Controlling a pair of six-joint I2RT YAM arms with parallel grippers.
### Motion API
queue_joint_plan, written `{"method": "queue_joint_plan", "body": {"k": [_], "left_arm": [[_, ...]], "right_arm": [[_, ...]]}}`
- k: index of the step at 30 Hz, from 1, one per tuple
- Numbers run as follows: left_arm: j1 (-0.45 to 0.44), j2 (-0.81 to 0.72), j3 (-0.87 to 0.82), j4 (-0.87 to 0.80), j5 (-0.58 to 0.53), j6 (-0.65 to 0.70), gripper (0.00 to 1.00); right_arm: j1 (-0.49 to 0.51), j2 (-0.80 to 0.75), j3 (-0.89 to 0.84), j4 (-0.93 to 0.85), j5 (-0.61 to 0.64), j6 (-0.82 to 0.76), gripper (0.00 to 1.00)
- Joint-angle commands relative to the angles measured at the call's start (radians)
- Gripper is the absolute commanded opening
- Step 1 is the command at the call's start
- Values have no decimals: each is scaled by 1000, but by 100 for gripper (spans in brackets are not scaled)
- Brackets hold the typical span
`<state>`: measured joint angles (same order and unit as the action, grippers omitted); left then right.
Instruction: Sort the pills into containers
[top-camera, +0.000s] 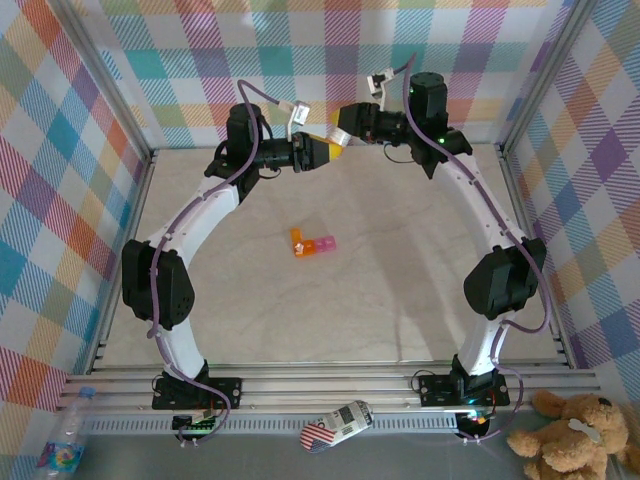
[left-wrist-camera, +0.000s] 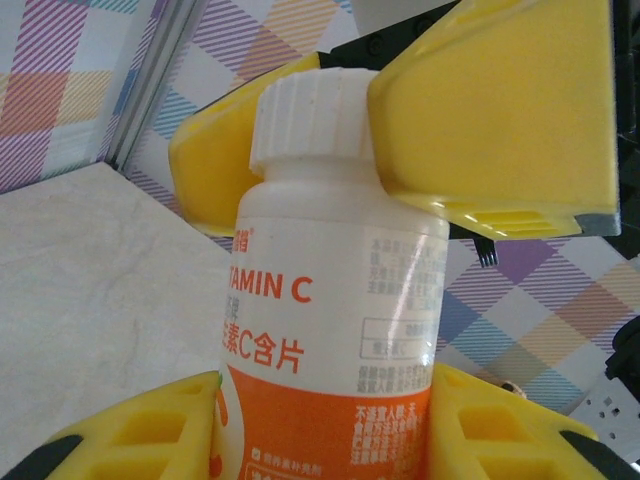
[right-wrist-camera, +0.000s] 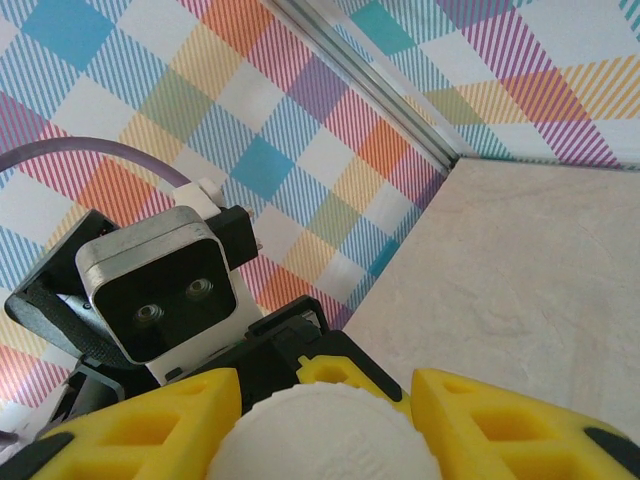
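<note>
left arm (top-camera: 190, 225) arched inward | left tool (left-wrist-camera: 322, 430) clamped | right arm (top-camera: 480, 200) arched inward | right tool (right-wrist-camera: 322, 420) pinched | tips meeting

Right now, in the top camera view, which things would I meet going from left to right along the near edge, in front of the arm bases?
First the plastic water bottle → the small flag-patterned object → the brown teddy bear.
</note>
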<state>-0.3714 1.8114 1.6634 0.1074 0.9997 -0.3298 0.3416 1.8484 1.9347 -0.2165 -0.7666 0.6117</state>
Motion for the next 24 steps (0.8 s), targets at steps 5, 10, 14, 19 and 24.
{"method": "queue_joint_plan", "body": {"k": [5,10,14,19,24], "left_arm": [[-3,-11,25,48,19,12,0],[-2,-8,25,46,21,11,0],[-2,-8,21,43,25,13,0],[-2,-7,15,44,25,17,0],[-2,-7,14,46,24,15,0]], "right_arm": [[5,-44,-25,35,0,26,62],[2,-50,-15,54,20,47,60],[-6,-56,-21,83,24,71,60],[-8,-60,-23,99,16,87,58],[-7,-61,-38,109,8,92,50]]}}
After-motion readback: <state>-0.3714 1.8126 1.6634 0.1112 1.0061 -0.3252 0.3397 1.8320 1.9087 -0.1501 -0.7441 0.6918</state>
